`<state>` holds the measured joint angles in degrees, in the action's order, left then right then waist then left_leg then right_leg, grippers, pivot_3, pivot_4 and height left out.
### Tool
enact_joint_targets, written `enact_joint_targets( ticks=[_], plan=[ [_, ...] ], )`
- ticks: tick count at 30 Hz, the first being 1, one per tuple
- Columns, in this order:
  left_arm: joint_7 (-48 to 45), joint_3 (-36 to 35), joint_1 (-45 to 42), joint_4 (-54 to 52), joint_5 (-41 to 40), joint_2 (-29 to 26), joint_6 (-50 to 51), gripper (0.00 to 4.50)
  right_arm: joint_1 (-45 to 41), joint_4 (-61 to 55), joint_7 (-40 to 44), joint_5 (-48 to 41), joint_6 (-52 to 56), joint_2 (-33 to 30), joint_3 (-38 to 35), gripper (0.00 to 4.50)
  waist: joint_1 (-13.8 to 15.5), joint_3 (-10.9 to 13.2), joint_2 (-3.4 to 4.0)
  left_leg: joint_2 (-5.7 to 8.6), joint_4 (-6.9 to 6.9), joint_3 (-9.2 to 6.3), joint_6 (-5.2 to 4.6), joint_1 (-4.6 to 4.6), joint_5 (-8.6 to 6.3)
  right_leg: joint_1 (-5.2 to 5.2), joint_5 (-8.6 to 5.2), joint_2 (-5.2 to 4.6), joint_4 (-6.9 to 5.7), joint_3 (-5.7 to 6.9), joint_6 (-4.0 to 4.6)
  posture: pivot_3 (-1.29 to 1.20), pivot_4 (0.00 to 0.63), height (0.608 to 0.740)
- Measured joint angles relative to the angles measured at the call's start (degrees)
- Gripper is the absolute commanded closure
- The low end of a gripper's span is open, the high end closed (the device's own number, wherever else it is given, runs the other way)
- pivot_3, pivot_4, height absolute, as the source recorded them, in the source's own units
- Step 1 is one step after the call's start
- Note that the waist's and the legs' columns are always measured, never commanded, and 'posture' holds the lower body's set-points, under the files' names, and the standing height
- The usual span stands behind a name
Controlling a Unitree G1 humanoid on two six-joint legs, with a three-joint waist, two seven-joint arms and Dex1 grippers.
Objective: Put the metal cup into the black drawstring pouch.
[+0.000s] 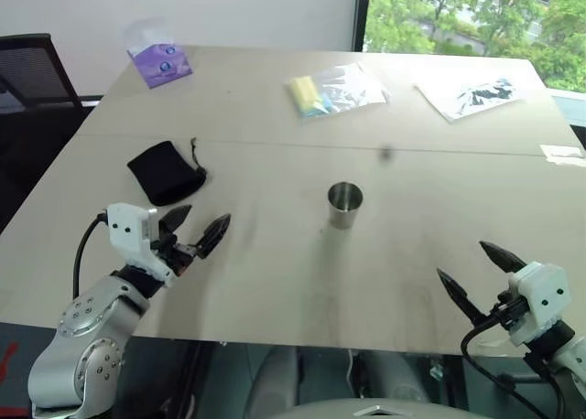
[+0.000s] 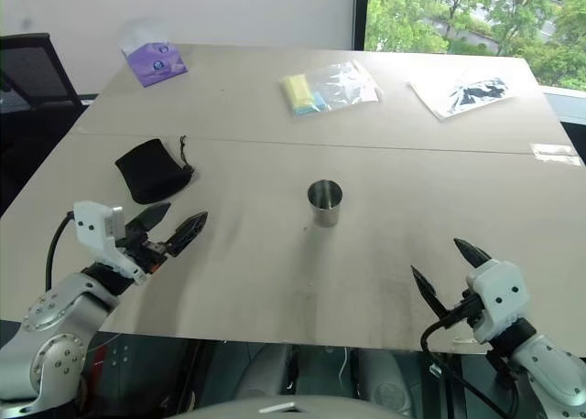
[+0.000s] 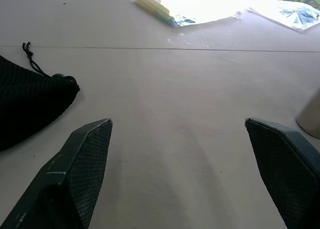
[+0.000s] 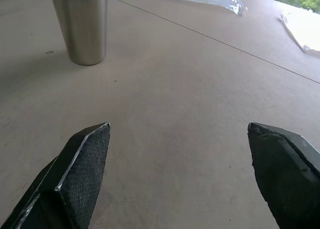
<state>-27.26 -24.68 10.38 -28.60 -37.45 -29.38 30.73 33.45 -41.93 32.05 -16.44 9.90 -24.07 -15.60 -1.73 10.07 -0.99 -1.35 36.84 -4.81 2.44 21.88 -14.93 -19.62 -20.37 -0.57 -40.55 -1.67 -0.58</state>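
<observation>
Cup (image 1: 345, 205) upright mid-table, untouched; pouch (image 1: 165, 172) lies at its 9 o'clock, well apart. Left gripper (image 1: 200, 227), right gripper (image 1: 478, 272) both wide open, empty. Nothing done yet.

Left arm comes in from the near-left corner, silver forearm angled up and inward. Left gripper (image 1: 199, 227) held roughly level, pointing forward and rightward, both black fingers spread wide, nothing between them. Right arm low at the near-right edge. Right gripper (image 1: 479, 269) points forward and leftward, fingers (image 4: 82, 161) likewise splayed wide and empty.
</observation>
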Motion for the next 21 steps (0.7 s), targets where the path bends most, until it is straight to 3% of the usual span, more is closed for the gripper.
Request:
enact_joint_targets(
  ticks=[17,21],
  plan=[
    [3.4,-0.7,-3.1,2.3,-0.3,-0.1,1.3,0.09,-5.7,-1.6,2.1,-1.3,0.6,-3.2,3.9,0.06,0.1,0.0,0.0,0.02,0.0,-0.02,0.0,0.01,0.0,0.0,0.0,0.0,0.02,0.03,0.0,0.0,0.15,0.74],
    [7.4,-0.5,-3.5,2.0,3.8,-2.7,3.6,0.09,-8.2,-4.6,4.4,-2.6,0.5,-5.7,4.7,0.06,-0.1,0.0,-0.01,0.03,0.0,-0.08,0.0,0.0,0.0,0.0,0.0,0.01,0.01,0.03,0.0,0.0,0.15,0.74]
  ],
)
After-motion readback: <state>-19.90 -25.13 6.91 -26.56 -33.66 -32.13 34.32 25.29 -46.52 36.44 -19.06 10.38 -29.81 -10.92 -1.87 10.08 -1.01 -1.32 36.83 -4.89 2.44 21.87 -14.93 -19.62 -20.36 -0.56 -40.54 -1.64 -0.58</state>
